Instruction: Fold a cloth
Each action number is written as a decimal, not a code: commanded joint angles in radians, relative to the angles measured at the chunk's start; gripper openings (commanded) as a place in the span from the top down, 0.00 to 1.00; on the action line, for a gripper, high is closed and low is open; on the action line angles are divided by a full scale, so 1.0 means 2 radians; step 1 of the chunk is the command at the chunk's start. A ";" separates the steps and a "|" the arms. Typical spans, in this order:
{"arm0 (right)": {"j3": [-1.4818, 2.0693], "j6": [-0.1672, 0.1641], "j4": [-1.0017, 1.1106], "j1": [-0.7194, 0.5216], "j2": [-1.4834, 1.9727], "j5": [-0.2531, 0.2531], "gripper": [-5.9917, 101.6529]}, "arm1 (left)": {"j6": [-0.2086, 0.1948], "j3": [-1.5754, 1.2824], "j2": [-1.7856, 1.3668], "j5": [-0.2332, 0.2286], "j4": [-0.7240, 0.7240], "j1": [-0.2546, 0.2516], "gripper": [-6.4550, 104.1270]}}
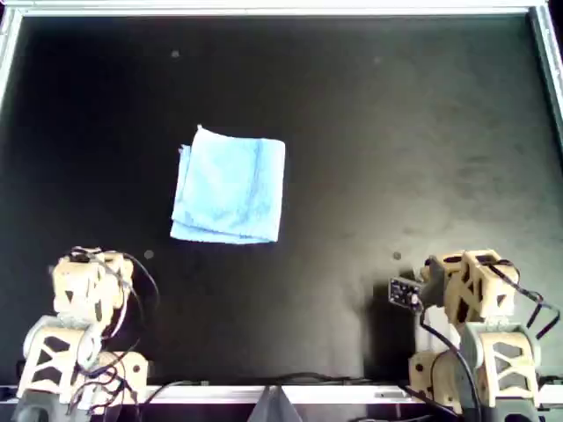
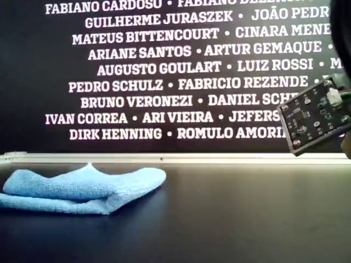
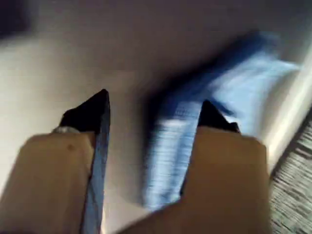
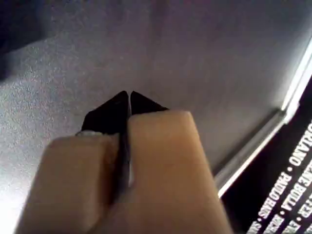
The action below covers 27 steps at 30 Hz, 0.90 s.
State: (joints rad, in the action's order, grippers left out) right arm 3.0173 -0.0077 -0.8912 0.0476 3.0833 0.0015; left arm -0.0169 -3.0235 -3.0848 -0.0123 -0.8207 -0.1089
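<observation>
Two layers of folded cloth (image 2: 82,189) in exterior view; left fingers (image 3: 100,122) wide, right fingers (image 4: 117,109) pressed together.

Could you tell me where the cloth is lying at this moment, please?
The cloth lies folded on the black table, left of centre in the overhead view, beyond the left gripper and touching neither arm.
</observation>
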 commanded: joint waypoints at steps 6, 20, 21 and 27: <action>0.006 -0.002 0.011 -0.005 0.023 -0.004 0.96 | -0.002 0.005 -0.009 -0.001 -0.019 0.012 0.36; 0.006 -0.002 0.014 0.003 0.018 -0.002 0.96 | 0.004 0.005 -0.005 0.000 -0.018 0.009 0.36; 0.006 -0.002 0.014 0.003 0.018 -0.002 0.96 | 0.004 0.005 -0.005 0.000 -0.018 0.009 0.36; 0.006 -0.002 0.014 0.003 0.018 -0.002 0.96 | 0.004 0.005 -0.005 0.000 -0.018 0.009 0.36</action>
State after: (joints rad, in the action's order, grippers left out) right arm 3.0173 -0.0077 -0.8912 0.0491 3.0833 0.0015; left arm -0.0138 -3.0235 -3.0864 -0.0123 -0.8575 -0.1089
